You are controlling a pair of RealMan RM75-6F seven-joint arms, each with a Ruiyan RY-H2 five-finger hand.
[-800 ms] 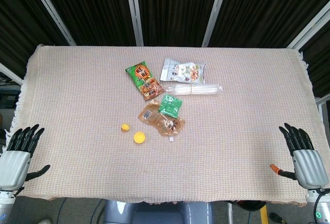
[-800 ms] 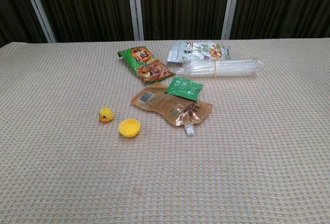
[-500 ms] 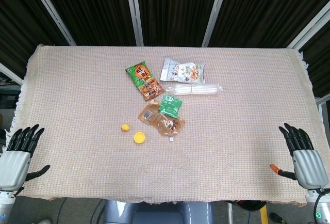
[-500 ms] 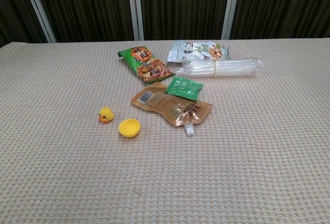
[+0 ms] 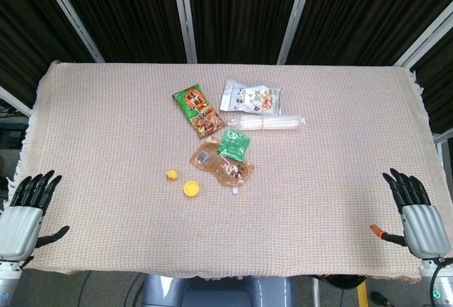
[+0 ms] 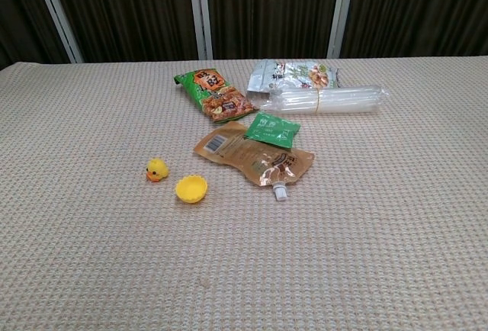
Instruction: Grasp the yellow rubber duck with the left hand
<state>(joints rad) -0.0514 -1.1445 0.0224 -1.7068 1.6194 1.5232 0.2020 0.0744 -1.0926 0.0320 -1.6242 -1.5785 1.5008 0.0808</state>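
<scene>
The small yellow rubber duck stands upright on the woven cloth, left of centre. My left hand hangs at the table's near left corner, far from the duck, its fingers spread and holding nothing. At the near right corner my right hand is likewise spread and empty. Neither hand shows in the chest view.
A yellow cup-shaped shell lies just right of the duck. Beyond it are a brown spouted pouch, a green sachet, an orange-green snack bag, a white snack bag and a clear sleeve of straws.
</scene>
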